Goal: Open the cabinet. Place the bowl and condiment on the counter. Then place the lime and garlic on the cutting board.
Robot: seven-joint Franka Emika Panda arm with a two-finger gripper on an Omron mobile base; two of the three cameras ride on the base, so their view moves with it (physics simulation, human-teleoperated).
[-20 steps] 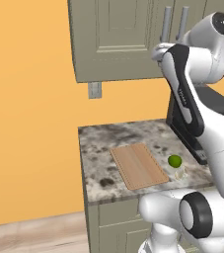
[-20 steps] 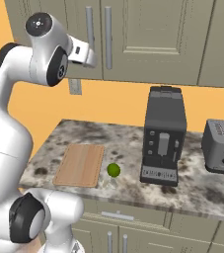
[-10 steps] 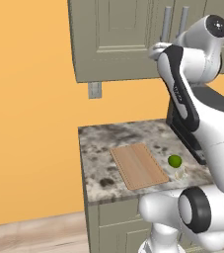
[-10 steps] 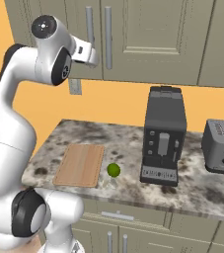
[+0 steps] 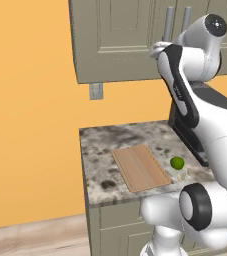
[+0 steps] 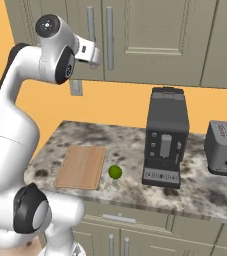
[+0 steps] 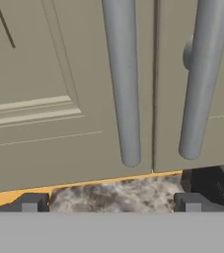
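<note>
I am on the first step: the cabinet is shut, so nothing inside can be reached yet. My claw is released, tips spread wide at 6 o'clock in the hand view, grasping nothing. Past them, the left handle runs from 12 down to about 6 o'clock, and the right handle stands at 2 o'clock, the door seam between them. Below the doors I see a strip of the surface.

Next I judge I must ease forward and rise a little until one bar sits between the tips, clench on it, then pull along the door's arc.

My arm is raised high, elbow bent, the hand level with the handles' lower ends and just short of them. On the surface below, the board lies bare, the lime just beside it at 3 o'clock, the garlic touching the lime. Bowl and condiment I cannot see; presumably behind the doors.
</note>
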